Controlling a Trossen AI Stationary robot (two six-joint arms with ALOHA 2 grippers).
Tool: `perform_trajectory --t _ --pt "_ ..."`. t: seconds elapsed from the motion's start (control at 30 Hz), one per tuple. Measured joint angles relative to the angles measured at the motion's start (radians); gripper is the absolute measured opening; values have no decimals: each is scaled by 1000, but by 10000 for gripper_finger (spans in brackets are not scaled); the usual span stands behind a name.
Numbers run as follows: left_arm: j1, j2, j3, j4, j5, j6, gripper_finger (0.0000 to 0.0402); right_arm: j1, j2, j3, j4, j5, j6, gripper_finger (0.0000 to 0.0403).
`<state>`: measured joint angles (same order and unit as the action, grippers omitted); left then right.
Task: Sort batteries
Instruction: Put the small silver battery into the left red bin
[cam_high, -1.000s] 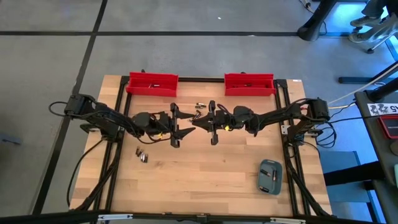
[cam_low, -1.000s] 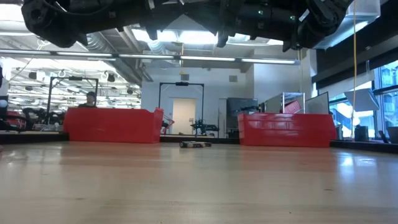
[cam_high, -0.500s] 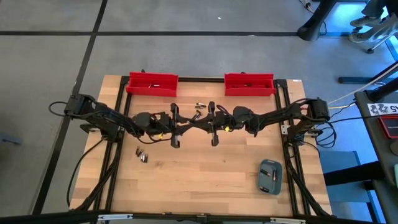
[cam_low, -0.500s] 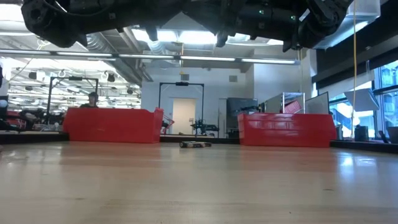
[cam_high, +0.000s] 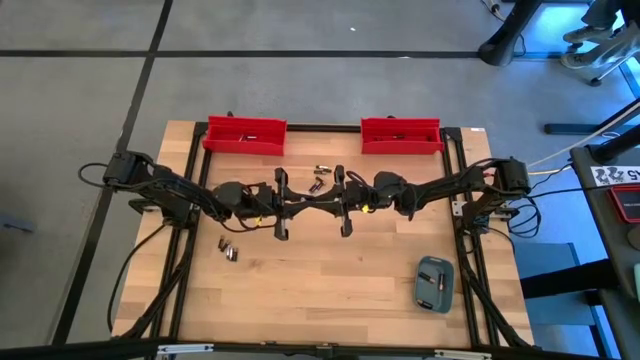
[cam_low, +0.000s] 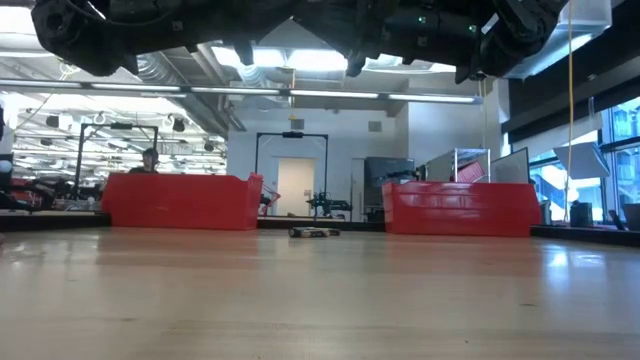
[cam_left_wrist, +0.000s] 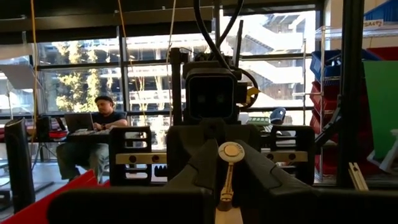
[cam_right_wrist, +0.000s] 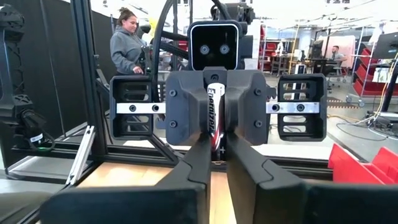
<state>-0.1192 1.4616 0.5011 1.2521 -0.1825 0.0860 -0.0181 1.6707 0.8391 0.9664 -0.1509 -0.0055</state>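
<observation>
High above the middle of the table my two grippers meet tip to tip. One battery (cam_right_wrist: 214, 115), a dark cell with a white label, stands upright between them. My left gripper (cam_left_wrist: 225, 190) comes from the left and my right gripper (cam_right_wrist: 215, 157) from the right, and both are shut on it. In the high view they overlap at the centre: left gripper (cam_high: 300, 202), right gripper (cam_high: 322, 200). Loose batteries (cam_high: 322, 171) lie on the table at the far middle, and are also in the low view as batteries (cam_low: 313, 232). More batteries (cam_high: 229, 249) lie at the left. My left gripper pinches the battery between its two fingers, coming level from the table's left. The battery's silvery top cap (cam_left_wrist: 231, 150) stands above the fingers. The cell is upright and clear of the table. My right gripper pinches the battery's lower part (cam_right_wrist: 214, 144) between its two fingers, coming level from the table's right. The labelled body rises above the fingers (cam_right_wrist: 198, 163), and the cell is clear of the table.
Two red bins stand at the far edge, a left bin (cam_high: 245, 134) and a right bin (cam_high: 401, 135). A grey-blue case (cam_high: 434, 283) lies near the front right. People sit and stand in the room beyond the table.
My left gripper has shut onto the battery that my right gripper holds up. Both arms have stayed in place, and the battery has not moved.
</observation>
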Motion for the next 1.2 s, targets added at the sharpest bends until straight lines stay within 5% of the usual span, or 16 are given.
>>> perform_trajectory --t 0.37,0.8,0.97,1.2 --pt "-7 -46 0 -99 -8 -2 23 -2 0 1 -35 46 -18 144" --pt "-77 -369 0 -627 -375 -32 22 -85 -74 0 -282 279 -45 247" --pt "-53 -493 16 -922 -537 -133 22 -130 -170 0 -447 333 -45 252" --pt "200 -561 194 -1575 -517 -388 22 -132 -192 0 -498 323 -18 241"
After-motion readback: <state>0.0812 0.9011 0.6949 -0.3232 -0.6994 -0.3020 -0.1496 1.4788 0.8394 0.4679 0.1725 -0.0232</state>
